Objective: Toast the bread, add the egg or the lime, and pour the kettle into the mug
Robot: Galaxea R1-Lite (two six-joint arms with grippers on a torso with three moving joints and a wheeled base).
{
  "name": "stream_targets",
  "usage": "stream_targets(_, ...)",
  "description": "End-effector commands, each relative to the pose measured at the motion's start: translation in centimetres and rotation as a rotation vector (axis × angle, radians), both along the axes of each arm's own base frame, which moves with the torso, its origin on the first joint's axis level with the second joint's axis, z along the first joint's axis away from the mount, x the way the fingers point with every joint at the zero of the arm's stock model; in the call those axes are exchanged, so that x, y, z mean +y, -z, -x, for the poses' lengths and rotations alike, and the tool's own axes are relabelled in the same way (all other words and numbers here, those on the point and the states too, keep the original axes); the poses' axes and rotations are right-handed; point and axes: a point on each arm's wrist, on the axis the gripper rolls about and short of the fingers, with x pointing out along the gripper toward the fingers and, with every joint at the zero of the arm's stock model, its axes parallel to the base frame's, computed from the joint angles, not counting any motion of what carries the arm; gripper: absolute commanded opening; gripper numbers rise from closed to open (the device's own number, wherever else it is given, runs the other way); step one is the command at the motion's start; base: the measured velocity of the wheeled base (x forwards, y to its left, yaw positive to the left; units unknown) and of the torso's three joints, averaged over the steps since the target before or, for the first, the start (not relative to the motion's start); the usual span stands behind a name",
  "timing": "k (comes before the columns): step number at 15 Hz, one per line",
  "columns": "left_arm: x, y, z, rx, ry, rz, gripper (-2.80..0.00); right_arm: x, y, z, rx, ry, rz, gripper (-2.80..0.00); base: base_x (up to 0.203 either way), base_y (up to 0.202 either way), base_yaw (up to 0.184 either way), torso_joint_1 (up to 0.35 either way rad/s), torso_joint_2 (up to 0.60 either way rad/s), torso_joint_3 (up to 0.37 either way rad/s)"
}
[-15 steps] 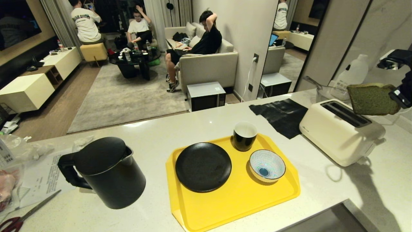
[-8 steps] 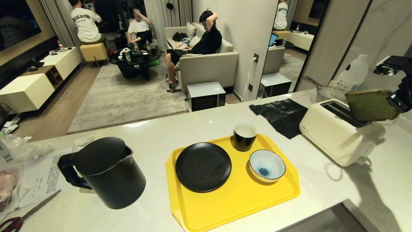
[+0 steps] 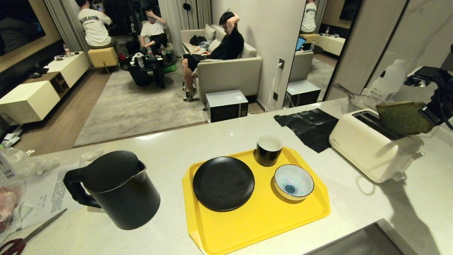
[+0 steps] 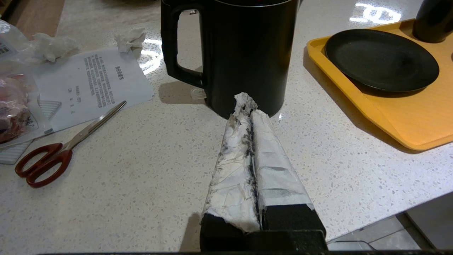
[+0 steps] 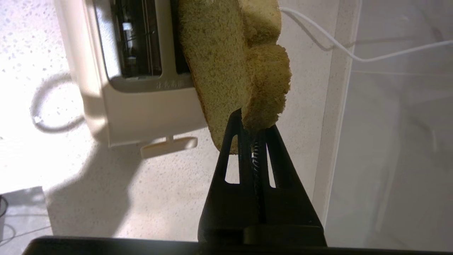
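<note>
Right claw (image 5: 255, 132) pinching bread (image 3: 401, 117) at corner, slice tilted over toaster (image 3: 371, 148) slot, not yet seated. Left claw (image 4: 247, 106) pressed together, empty, near kettle (image 3: 116, 189). Toasting not begun. Mug (image 3: 269, 149) unfilled left of toaster. Egg not seen. 3 steps outstanding.

green-faced bread (image 3: 401, 118) tilted above counter; black kettle (image 3: 118, 189) upright; glossy black mug (image 3: 269, 149) upright

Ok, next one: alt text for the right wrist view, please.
The right hand, shut on a corner of a slice of bread, holds it tilted over the nearer slot of a cream toaster, its lower edge at the slot's mouth. A white cable trails across the pale speckled counter behind.
</note>
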Motion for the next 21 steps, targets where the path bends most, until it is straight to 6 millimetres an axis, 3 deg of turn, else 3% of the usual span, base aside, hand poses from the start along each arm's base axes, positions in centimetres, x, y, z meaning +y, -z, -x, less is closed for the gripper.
stream_targets(1, 0.00, 0.01, 0.02, -0.003, 0.000, 0.000, -2.80, -0.14, 0.72, -0.54, 0.021, 0.002, 0.001, -2.80, 0.000, 0.000, 0.000, 0.000, 0.00, 0.000)
stream_targets(21, 0.00, 0.05, 0.01, -0.001, 0.000, 0.000, -2.80, -0.27, 0.87, -0.55, 0.031, 0.005, 0.003, -2.80, 0.000, 0.000, 0.000, 0.000, 0.00, 0.000)
